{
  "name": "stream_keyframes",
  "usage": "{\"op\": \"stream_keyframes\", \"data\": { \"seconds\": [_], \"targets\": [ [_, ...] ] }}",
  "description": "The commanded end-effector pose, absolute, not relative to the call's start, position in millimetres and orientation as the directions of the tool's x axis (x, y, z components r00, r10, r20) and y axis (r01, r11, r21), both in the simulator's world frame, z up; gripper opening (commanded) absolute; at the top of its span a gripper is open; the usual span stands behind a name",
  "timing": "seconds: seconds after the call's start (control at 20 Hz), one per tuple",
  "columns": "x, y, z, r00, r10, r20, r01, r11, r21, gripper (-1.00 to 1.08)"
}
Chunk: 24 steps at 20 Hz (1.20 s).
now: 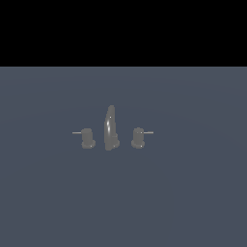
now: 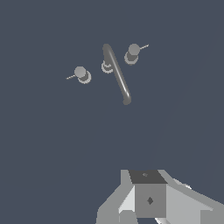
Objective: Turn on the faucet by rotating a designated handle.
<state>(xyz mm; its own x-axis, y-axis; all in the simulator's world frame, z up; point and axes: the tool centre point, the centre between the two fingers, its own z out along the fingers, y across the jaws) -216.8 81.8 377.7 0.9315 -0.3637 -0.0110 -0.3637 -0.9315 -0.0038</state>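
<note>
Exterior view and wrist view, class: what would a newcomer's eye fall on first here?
First, the tall curved spout of the grey faucet, standing alone mid-floor in the exterior view. Flanking it are two stubby knobs: the designated handle on the exterior view's left, its thin rod pointing outward, and the twin knob on the right. In the wrist view, part of the gripper shows, well apart from the faucet; its fingertips are in view.

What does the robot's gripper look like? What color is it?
Only a bit of the gripper shows, in the wrist view. It is blocky and angular, in light and mid grey, with a darker top face and a small dark diamond mark on its front. No cables show, and its fingertips are in frame.
</note>
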Motion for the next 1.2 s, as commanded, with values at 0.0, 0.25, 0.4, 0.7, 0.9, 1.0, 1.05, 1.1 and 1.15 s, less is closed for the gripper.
{"op": "stream_keyframes", "data": {
  "seconds": [0.0,0.25,0.4,0.7,0.9,1.0,1.05,1.1,1.15],
  "targets": [
    [-210,92,363,0.911,-0.413,-0.011,-0.413,-0.911,-0.004,-1.00],
    [-195,110,336,0.863,-0.505,-0.011,-0.505,-0.863,-0.005,-1.00],
    [-185,121,319,0.831,-0.556,-0.012,-0.556,-0.831,-0.005,-1.00],
    [-164,139,288,0.760,-0.649,-0.013,-0.649,-0.760,-0.007,-1.00],
    [-149,148,268,0.711,-0.703,-0.014,-0.703,-0.711,-0.008,-1.00],
    [-142,153,259,0.686,-0.728,-0.014,-0.728,-0.686,-0.008,-1.00],
    [-138,155,254,0.673,-0.739,-0.014,-0.739,-0.673,-0.008,-1.00],
    [-135,157,250,0.661,-0.750,-0.015,-0.751,-0.661,-0.009,-1.00],
    [-131,159,245,0.648,-0.761,-0.015,-0.761,-0.648,-0.009,-1.00]
  ]
}}
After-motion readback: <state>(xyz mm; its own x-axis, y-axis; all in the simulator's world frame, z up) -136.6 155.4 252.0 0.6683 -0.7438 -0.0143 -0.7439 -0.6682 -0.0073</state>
